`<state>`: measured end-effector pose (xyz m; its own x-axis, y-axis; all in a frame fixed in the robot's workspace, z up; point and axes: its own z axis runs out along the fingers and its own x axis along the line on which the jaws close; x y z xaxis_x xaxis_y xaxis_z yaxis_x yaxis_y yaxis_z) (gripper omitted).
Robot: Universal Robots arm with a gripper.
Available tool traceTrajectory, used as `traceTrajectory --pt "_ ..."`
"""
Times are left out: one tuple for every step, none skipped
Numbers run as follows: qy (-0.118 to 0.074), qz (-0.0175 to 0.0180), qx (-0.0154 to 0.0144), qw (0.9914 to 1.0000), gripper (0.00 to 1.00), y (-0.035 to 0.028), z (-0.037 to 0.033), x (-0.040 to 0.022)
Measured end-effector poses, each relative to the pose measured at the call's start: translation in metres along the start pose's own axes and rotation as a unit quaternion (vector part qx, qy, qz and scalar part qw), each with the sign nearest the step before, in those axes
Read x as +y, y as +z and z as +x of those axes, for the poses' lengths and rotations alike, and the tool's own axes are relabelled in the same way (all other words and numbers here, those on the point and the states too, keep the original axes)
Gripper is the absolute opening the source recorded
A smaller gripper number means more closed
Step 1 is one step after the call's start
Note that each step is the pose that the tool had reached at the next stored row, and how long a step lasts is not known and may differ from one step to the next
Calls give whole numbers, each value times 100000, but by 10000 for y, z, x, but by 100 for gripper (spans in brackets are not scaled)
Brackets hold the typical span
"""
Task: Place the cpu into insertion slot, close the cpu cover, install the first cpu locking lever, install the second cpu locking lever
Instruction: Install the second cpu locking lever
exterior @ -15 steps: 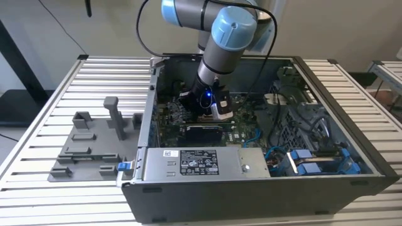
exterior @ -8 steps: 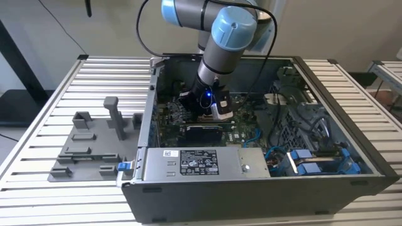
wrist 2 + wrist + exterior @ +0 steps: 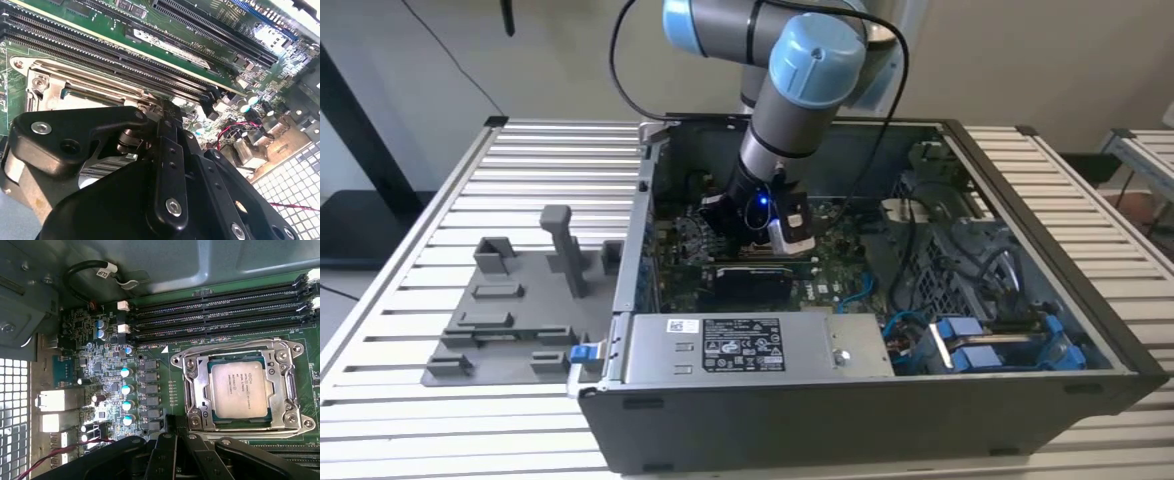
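Note:
The cpu (image 3: 245,390), a square silver chip, lies flat in its socket on the green motherboard in the first wrist view. The cpu cover (image 3: 192,385), a metal frame, lies down around the chip. A thin lever rod (image 3: 230,351) runs along the cover's side nearest the memory slots. In the second wrist view my black gripper (image 3: 150,112) is shut with nothing in it, its tip at the edge of the metal socket frame (image 3: 75,82). The exterior view shows the gripper (image 3: 767,228) low inside the open computer case (image 3: 881,410), over the motherboard.
A grey power-supply box (image 3: 761,345) with a white label lies along the case's near wall. Blue drive brackets (image 3: 987,345) and cables fill the exterior view's right. Black memory slots (image 3: 220,315) border the socket. Grey fixtures (image 3: 507,310) stand on the slatted table beside the case.

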<state>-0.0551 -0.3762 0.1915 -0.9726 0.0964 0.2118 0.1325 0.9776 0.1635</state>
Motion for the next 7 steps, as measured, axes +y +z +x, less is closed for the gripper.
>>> traceTrajectory --pt "-1 1 1 100000 11 0 0 0" --pt "1 1 1 100000 11 0 0 0" --pt "0 2 -1 100000 11 0 0 0" --pt "0 2 1 100000 11 0 0 0" --pt "-1 2 0 100000 11 0 0 0" --pt "1 0 1 100000 11 0 0 0" --pt "-1 0 -1 100000 11 0 0 0"
